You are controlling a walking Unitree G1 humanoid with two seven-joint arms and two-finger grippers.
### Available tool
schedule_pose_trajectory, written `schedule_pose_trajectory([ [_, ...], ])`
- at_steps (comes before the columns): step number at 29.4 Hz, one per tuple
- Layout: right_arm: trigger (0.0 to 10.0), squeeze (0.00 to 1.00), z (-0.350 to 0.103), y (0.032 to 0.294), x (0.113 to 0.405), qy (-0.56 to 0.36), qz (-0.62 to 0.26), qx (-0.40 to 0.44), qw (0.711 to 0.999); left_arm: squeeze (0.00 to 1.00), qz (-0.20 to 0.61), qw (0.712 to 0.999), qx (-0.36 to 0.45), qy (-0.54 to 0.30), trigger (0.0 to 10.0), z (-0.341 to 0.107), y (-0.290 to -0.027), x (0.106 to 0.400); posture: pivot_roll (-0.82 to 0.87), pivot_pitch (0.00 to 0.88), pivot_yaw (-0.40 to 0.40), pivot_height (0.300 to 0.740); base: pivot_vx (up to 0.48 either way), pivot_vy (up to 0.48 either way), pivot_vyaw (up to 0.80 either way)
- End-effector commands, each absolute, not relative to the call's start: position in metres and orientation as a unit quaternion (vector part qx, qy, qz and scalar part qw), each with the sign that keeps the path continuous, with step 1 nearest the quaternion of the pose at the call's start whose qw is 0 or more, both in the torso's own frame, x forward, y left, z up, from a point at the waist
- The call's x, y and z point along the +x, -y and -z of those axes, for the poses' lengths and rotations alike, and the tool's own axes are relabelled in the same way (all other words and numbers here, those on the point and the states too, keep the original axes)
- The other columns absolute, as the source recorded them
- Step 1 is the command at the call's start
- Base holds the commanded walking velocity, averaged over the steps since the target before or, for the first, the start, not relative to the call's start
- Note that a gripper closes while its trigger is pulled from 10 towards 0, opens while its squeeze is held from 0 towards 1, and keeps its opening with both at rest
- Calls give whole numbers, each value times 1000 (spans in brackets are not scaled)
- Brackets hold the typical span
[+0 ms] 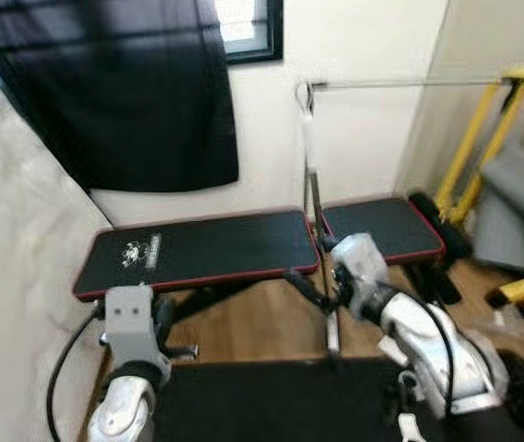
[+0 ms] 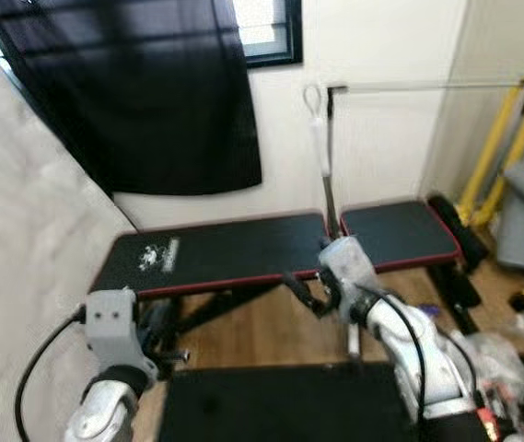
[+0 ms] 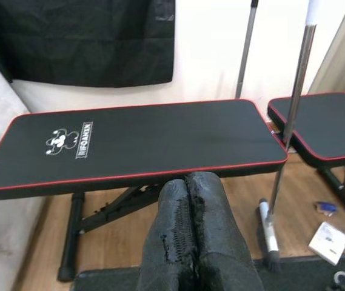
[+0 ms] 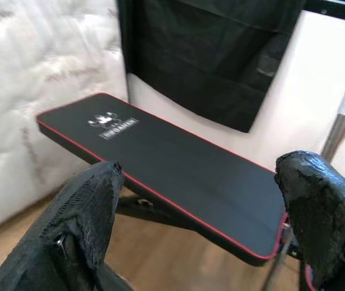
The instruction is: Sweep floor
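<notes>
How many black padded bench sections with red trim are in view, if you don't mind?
2: a long pad on the left before the wall, and a shorter pad to its right, beyond the broom handle.

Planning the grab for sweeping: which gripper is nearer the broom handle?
Right. The right gripper, fingers open, sits just beside the broom handle by the bench. The left gripper, fingers shut, is off to its left.

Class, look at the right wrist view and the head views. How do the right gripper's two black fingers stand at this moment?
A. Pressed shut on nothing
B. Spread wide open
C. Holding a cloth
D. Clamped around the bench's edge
B: the right gripper has its fingers far apart, with the black bench visible through the gap and nothing held.
</notes>
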State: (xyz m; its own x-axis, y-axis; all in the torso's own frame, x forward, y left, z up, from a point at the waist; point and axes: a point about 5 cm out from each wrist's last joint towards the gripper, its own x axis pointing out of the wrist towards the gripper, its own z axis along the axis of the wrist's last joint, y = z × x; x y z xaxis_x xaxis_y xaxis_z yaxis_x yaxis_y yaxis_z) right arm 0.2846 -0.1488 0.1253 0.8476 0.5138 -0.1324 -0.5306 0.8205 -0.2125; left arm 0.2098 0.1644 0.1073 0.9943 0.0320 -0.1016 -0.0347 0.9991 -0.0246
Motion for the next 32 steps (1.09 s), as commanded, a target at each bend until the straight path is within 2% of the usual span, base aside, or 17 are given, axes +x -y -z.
schedule_pose_trajectory([
  [1,10000,0,-128,149,289,-27,-270,-131,954,0,-7,999,-14,-50,10000,-107,-163,212,-84,0,-64,740,326,0,0],
  [9,10000,0,-129,151,291,-28,-269,-139,952,0,-1,999,-17,-46,10000,-109,-162,212,-86,0,-66,740,347,0,767],
  [32,10000,0,-134,149,294,-12,-259,-141,956,0,19,999,-29,-39,10000,-113,-159,217,-101,0,-43,740,344,0,0],
])
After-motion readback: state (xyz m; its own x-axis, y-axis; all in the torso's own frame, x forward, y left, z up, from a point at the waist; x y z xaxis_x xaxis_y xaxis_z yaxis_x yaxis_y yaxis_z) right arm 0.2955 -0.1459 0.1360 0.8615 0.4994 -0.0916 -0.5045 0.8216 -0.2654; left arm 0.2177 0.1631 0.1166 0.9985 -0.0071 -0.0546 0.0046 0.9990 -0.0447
